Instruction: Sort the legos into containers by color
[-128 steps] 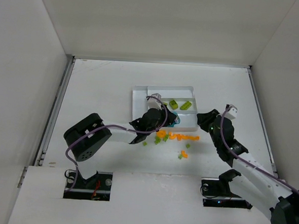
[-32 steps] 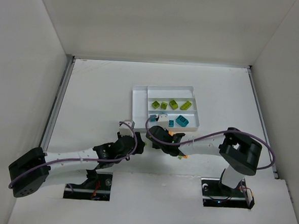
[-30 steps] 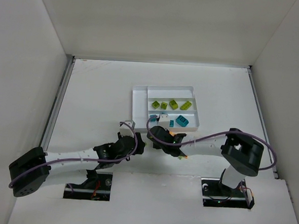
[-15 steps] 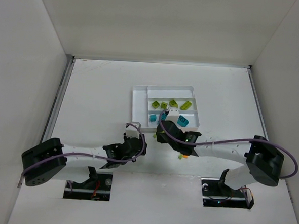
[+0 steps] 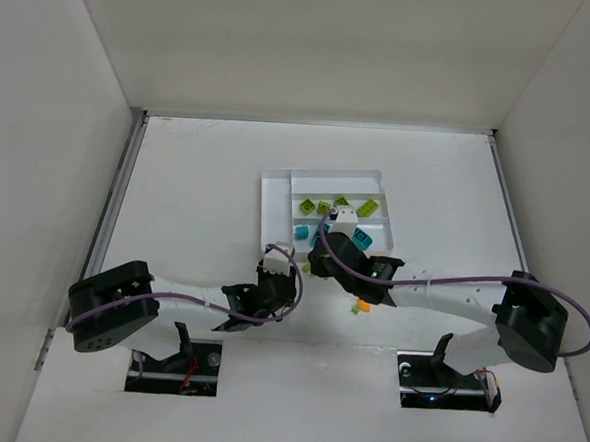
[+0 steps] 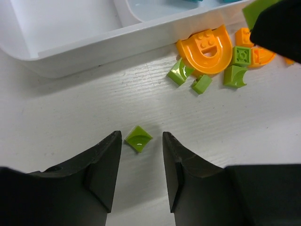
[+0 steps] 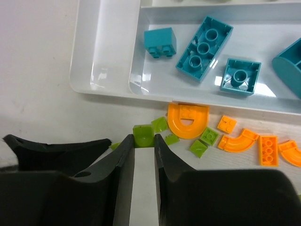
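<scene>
We have the left end effector (image 6: pixel 141 137) part open, empty, straddling a square lime tile (image 6: pixel 138 138) flat on the tabletop (image 6: pixel 70 108) just short of the tray's (image 6: pixel 94 47) near wall; it lies corner-on, no long axis. The right end effector (image 7: pixel 143 137) pinches a lime brick (image 7: pixel 142 132) beside that wall.

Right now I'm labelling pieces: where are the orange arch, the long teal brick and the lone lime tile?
orange arch (image 7: pixel 187 132): right wrist view, curved band.
long teal brick (image 7: pixel 203 48): right wrist view, middle socket.
lone lime tile (image 6: pixel 138 138): left wrist view, top face.
</scene>
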You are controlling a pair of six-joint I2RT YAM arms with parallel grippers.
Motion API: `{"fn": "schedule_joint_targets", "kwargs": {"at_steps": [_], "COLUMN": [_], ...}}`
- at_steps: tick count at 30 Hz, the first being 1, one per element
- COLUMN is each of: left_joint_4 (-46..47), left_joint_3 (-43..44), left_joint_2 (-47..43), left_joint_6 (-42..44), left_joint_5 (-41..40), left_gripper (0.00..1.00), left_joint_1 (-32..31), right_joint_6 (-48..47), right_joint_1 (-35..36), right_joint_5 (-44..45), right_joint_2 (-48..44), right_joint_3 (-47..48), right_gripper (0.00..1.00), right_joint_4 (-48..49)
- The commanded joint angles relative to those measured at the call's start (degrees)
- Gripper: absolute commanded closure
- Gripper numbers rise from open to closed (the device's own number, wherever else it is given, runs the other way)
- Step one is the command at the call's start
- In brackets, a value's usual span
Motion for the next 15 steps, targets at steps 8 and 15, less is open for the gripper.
{"fn": "schedule_joint_targets", "kwargs": {"at_steps": [8,15], "left_joint_4": [-2.1,-4.2], "left_joint_3": [5.3,3.5], "left_joint_2": [6.5,0.2], "left_joint_6": [4.3,4.1], "left_joint_5": [-8.9,-9.7], "left_gripper": [0.76,0.81], "left_joint_1": [-4.1,-3.7], "right_joint_6": [-1.4,-2.4], "right_joint_1": [-2.3,-4.3], "right_joint_5": [-2.3,-5.7], "right_joint_2": [-1.0,2.1], "right_joint_3": [1.7,3.9], "right_gripper": [0.76,0.76], "right_joint_4": [5.2,7.6]}}
